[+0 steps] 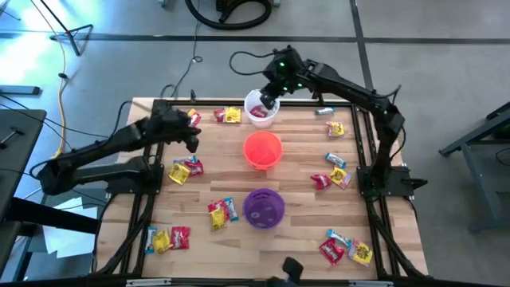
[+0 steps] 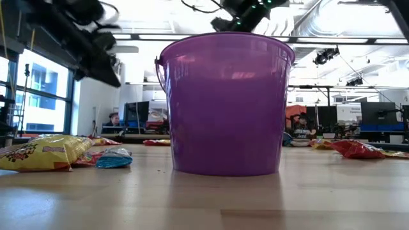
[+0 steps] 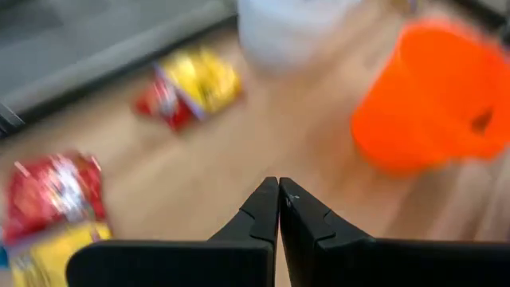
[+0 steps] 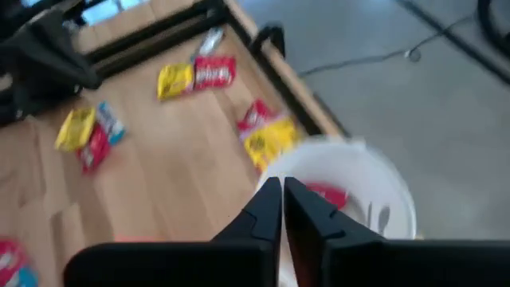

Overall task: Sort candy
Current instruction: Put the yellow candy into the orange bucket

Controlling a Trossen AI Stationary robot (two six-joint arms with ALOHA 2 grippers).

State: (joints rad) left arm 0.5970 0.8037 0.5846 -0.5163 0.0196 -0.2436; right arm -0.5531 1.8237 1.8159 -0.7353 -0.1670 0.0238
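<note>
Small red, yellow and blue-white candy packets lie in clusters on the wooden table (image 1: 303, 191), for instance one pair (image 1: 185, 170) near my left gripper and another (image 1: 227, 115) by the white cup (image 1: 261, 113). My left gripper (image 1: 194, 134) hovers over the table's far left part, shut and empty (image 3: 279, 185); the candy (image 3: 191, 84) and the orange cup (image 3: 430, 96) lie ahead of it. My right gripper (image 1: 268, 101) hangs over the white cup, shut and empty (image 4: 283, 185). A red candy (image 4: 323, 195) lies inside that cup (image 4: 374, 199).
The orange cup (image 1: 263, 150) and the purple cup (image 1: 264, 207) stand in a row toward the near edge; the purple cup (image 2: 225, 105) fills the low view. More candy lies at the right (image 1: 331, 177), near right (image 1: 347, 249) and near left (image 1: 169, 237).
</note>
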